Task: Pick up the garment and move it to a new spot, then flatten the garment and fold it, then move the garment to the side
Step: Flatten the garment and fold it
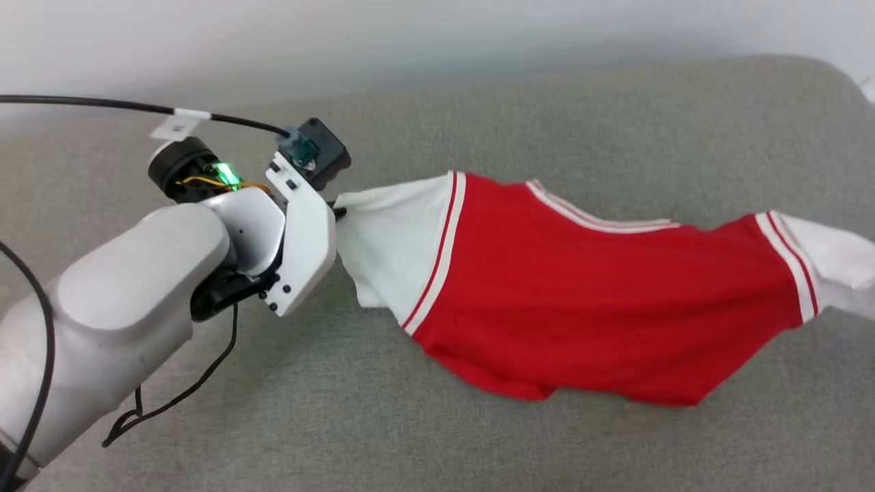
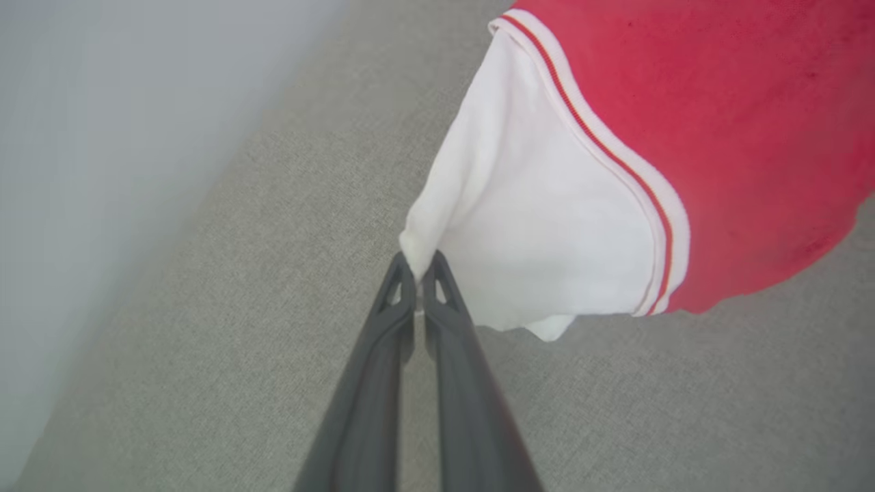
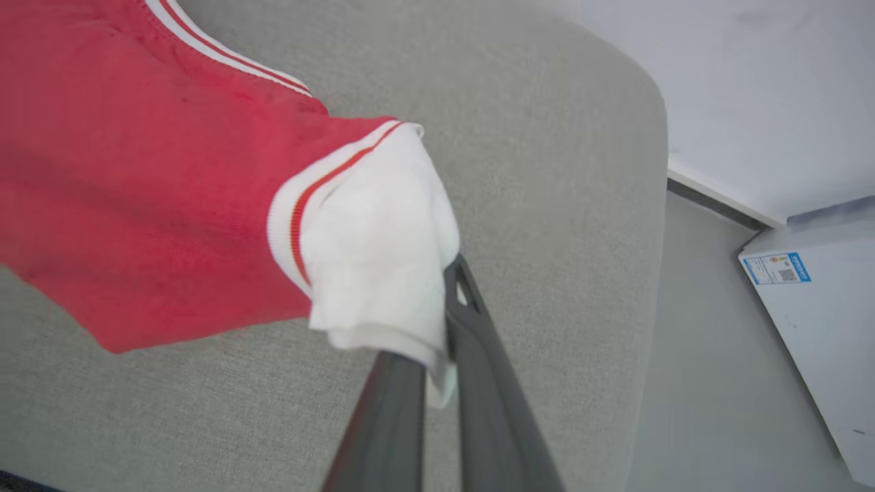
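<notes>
Both grippers clenched: left gripper (image 2: 418,266) pinches left sleeve (image 2: 540,225) tip, right gripper (image 3: 441,328) grips right sleeve (image 3: 372,253). Shirt (image 1: 601,301) stretched between them, plain red side up, over cushion (image 1: 273,410) middle toward its right edge.

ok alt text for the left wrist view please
The left gripper, shut, pinches the edge of a white sleeve of the red garment above a grey fabric surface. A pale wall lies at the left.
</notes>
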`<state>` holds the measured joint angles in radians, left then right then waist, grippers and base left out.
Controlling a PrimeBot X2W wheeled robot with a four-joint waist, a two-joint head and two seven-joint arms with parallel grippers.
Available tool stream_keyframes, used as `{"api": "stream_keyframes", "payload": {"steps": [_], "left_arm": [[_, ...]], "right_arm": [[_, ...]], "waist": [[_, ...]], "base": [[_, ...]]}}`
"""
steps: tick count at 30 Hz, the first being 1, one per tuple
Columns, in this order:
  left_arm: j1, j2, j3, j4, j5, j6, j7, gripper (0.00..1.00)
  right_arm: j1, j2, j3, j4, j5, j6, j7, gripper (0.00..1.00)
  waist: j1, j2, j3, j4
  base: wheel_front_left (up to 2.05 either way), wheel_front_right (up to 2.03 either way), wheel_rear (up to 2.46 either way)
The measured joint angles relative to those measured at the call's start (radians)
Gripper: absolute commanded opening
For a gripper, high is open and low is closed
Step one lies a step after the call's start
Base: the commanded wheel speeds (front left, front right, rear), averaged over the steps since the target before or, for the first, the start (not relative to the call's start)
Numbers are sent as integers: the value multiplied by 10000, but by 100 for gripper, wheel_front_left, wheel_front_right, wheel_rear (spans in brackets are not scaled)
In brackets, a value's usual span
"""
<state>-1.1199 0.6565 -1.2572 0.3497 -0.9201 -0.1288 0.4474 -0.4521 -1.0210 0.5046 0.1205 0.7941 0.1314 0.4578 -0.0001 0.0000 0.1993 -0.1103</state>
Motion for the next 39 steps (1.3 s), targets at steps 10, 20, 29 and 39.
{"api": "stream_keyframes", "payload": {"steps": [10, 20, 29, 39], "left_arm": [[-694, 290, 846, -180, 491, 514, -1526, 0], [-2926, -81, 1680, 1009, 1313, 761, -2483, 0], [-5486, -274, 2614, 2500, 1981, 1060, -3591, 0], [-7448, -349, 3218, 3864, 2134, 884, -4247, 0]], "right_arm": [[-966, -236, -968, -844, -301, 0, -161, 0], [-5189, 541, -201, -612, -1358, 0, 376, 0], [-9826, 2090, 773, 1344, -2454, 0, 625, 0], [-13121, 3112, 1737, 3521, -3438, 2, -326, 0]], "waist": [[0, 0, -908, 759], [0, 0, -232, 1370], [2, 0, 1308, 1631], [2, 0, 2676, 1857]], "base": [[0, 0, 0], [0, 0, 0], [0, 0, 0], [0, 0, 0]]}}
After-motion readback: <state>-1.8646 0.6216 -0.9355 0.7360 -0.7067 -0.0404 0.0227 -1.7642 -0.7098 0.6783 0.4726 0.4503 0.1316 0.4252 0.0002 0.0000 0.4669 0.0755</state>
